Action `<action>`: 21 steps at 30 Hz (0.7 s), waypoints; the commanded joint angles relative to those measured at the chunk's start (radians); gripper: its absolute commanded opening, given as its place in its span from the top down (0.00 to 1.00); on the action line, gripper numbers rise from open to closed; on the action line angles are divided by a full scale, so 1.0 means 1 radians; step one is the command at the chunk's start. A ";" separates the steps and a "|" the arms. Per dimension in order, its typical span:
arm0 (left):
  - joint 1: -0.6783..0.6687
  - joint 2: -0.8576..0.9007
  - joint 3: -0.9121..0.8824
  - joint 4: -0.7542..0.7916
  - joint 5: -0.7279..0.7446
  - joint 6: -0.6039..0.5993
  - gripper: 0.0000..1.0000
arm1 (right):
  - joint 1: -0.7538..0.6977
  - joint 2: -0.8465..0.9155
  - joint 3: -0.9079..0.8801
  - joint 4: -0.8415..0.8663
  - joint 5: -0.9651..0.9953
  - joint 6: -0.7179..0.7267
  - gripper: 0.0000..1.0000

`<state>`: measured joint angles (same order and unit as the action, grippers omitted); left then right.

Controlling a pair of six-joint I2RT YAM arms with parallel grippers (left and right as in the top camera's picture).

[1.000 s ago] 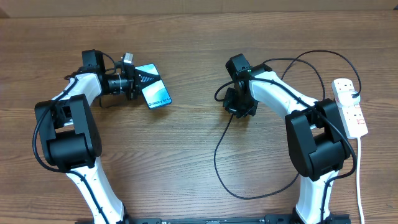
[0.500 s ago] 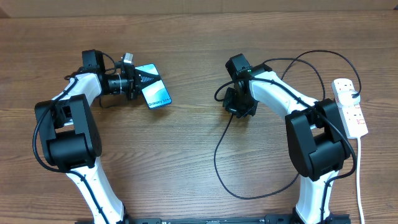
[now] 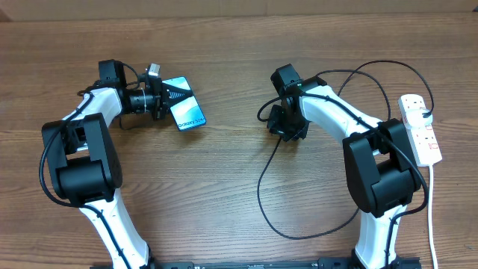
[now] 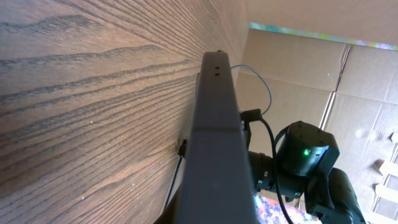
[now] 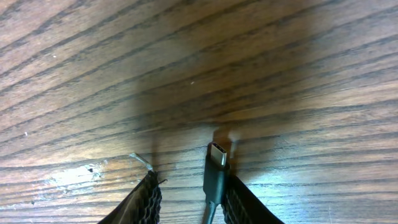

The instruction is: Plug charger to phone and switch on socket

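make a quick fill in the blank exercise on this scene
1. The phone is held by the ____.
2. The charger's plug lies ____ the right gripper's parted fingers.
3. The socket lies at the table's ____ edge.
4. The plug is ____ yet in the phone.
Missing: left gripper; between; right; not

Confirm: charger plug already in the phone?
No, the charger's plug tip sits bare at the right pincer, over wood, away from the phone.

Overhead looks straight down; the left wrist camera skims the table point(image 3: 224, 187), the right looks down at it.
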<state>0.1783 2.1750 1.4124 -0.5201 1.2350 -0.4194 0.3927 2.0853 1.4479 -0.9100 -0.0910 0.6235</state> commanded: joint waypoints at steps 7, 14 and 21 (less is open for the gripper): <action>-0.003 -0.037 0.004 0.001 0.040 -0.014 0.96 | -0.007 0.027 -0.009 -0.015 0.022 -0.002 0.71; -0.003 -0.037 0.004 0.001 0.040 -0.014 0.96 | -0.007 0.027 -0.009 -0.037 0.019 0.006 0.69; -0.003 -0.037 0.004 0.001 0.040 -0.014 0.96 | -0.007 0.027 -0.009 -0.022 0.009 0.005 0.94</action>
<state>0.1783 2.1750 1.4124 -0.5205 1.2346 -0.4194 0.3923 2.0865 1.4490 -0.9409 -0.0864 0.6273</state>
